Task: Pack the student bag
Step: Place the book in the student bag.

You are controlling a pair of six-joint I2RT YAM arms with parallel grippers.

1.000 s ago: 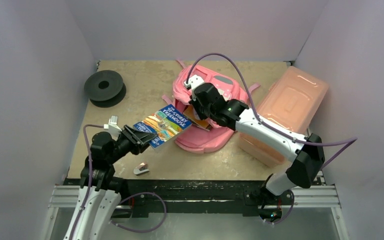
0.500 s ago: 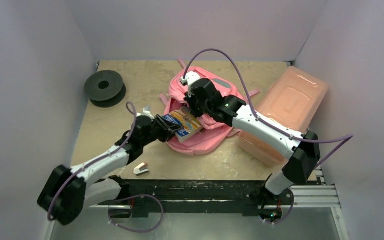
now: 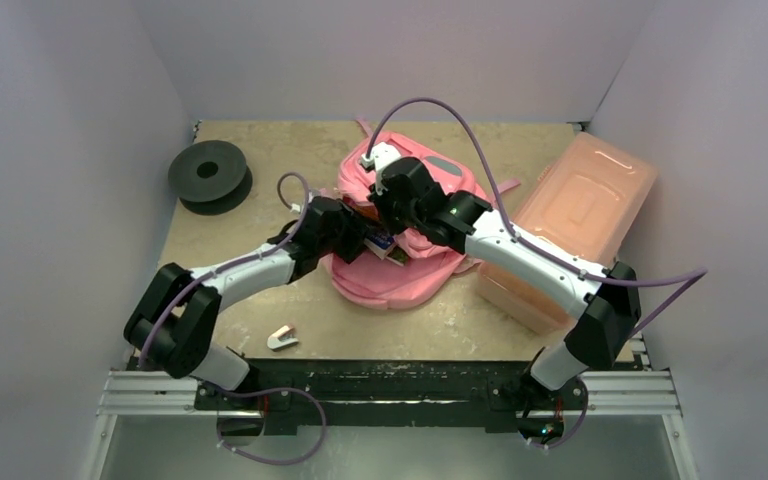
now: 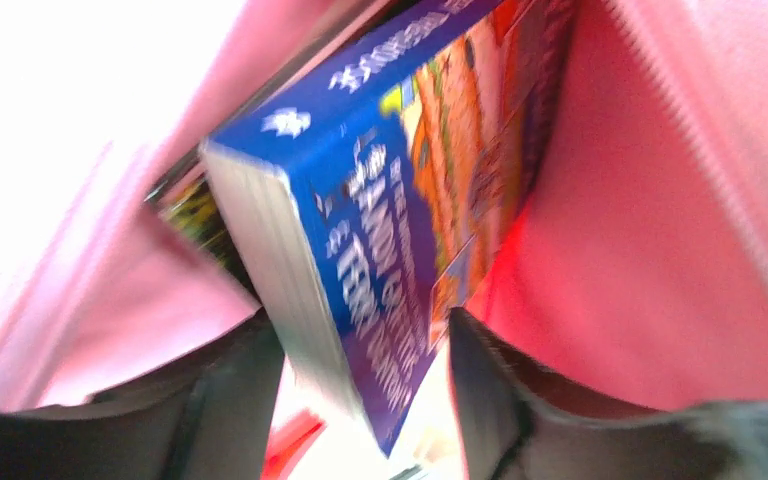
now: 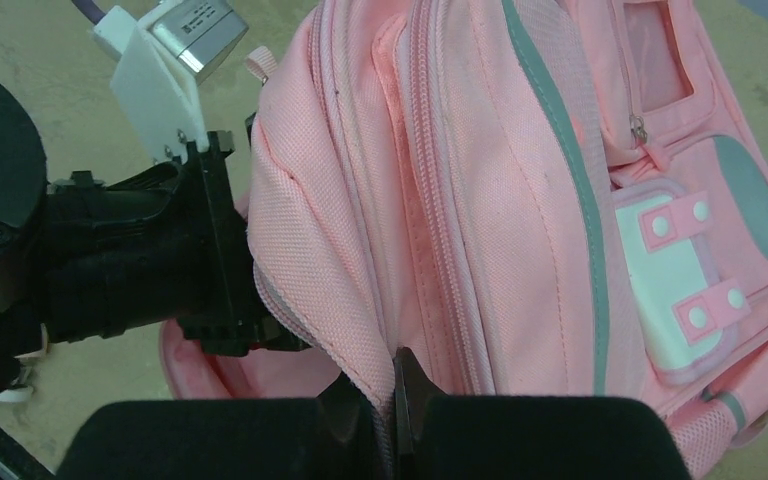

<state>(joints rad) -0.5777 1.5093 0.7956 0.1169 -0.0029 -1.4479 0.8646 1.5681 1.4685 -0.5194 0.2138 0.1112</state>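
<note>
Top external view, from the left: a black spool [image 3: 208, 175] sits at the far left corner of the tan surface [image 3: 260, 300], and a small white item [image 3: 282, 338] that I cannot identify lies near the front edge. My left arm [image 3: 250, 270] stretches toward the middle, its wrist right at the open mouth of the student bag [image 3: 400, 282]. My left jaws are opening around a blue paperback book [image 4: 390, 230]. In the left wrist view a bottom corner sits between my fingers [image 4: 230, 385] while the far end is inside the pink fabric opening. The bag lies in the middle of the surface, between the spool and a salmon-pink lidded box [image 3: 570, 220] that stands just beside its right side. My right jaws are closed together on the bag's zipper-edged flap [image 5: 330, 300], pinching the fabric at the opening. The grey stripe [image 5: 560, 180] and white clasp patch [image 5: 665, 290] face my right wrist camera.
</note>
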